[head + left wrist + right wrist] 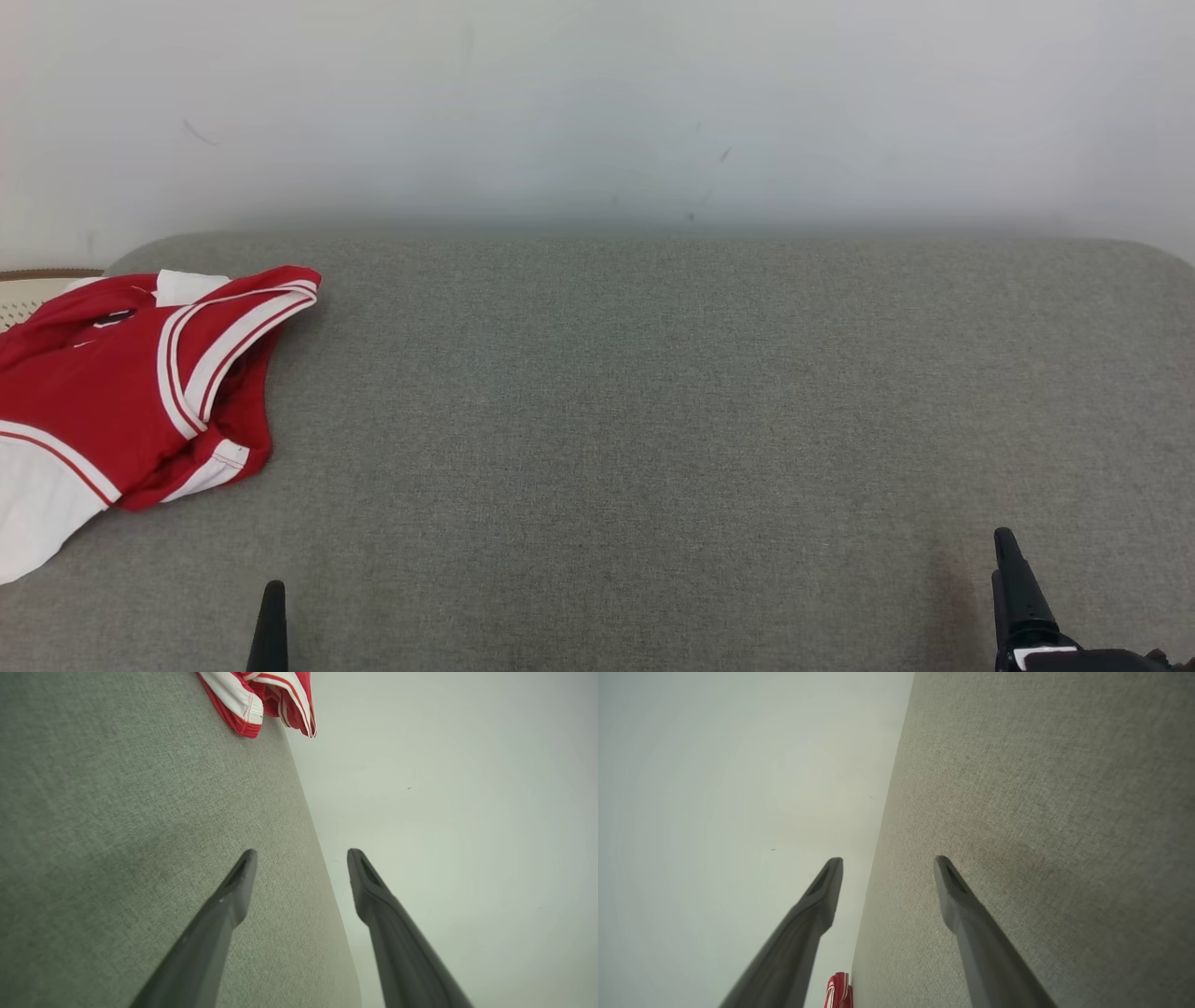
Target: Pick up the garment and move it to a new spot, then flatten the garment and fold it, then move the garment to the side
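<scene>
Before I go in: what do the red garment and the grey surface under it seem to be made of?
The garment looks like thin, smooth jersey knit, probably synthetic: red with white striped trim, stitched hems, soft limp folds. The grey surface seems coarse woven upholstery cloth, matte: a flecked weave grain shows in the wrist views, and its rounded far corners suggest padding.

Soft, even light; faint shadows; wide-angle stretch in wrist views.
</scene>
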Motion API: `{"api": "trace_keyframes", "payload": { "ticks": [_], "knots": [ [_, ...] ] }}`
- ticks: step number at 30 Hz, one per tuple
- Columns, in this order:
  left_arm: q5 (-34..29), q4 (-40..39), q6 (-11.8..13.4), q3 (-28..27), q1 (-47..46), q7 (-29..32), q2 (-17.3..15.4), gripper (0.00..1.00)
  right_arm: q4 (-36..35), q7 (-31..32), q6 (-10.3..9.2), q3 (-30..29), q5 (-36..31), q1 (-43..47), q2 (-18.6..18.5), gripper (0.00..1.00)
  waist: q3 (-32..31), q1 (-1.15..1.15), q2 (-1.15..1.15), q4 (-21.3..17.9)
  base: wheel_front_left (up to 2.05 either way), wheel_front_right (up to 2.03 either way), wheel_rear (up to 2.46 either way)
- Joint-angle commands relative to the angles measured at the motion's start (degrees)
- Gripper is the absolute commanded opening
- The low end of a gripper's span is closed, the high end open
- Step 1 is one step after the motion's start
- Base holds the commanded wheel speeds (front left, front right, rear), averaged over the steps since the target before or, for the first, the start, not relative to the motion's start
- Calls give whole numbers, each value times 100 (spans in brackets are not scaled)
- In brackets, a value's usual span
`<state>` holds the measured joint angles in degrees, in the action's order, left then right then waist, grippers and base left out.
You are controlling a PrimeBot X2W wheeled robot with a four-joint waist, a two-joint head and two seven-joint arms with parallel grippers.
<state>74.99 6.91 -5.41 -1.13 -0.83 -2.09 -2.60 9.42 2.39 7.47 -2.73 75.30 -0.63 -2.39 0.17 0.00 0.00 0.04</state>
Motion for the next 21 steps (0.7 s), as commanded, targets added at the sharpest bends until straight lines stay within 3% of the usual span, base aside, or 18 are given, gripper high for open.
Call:
{"api": "trace_keyframes", "payload": {
  "ticks": [1, 21],
  "knots": [
    [-217, -135, 31, 6, 22, -44, -25, 100, -104, -66, 1, 63, -192, -103, -41, 100, -1, 0, 0, 0, 0, 0, 0],
    [-2835, -505, 288, 114, 147, -421, -35, 100, -168, -568, 2, 653, -2554, -245, -49, 100, -17, 0, 0, 5, 0, 0, 0]
  ]
}}
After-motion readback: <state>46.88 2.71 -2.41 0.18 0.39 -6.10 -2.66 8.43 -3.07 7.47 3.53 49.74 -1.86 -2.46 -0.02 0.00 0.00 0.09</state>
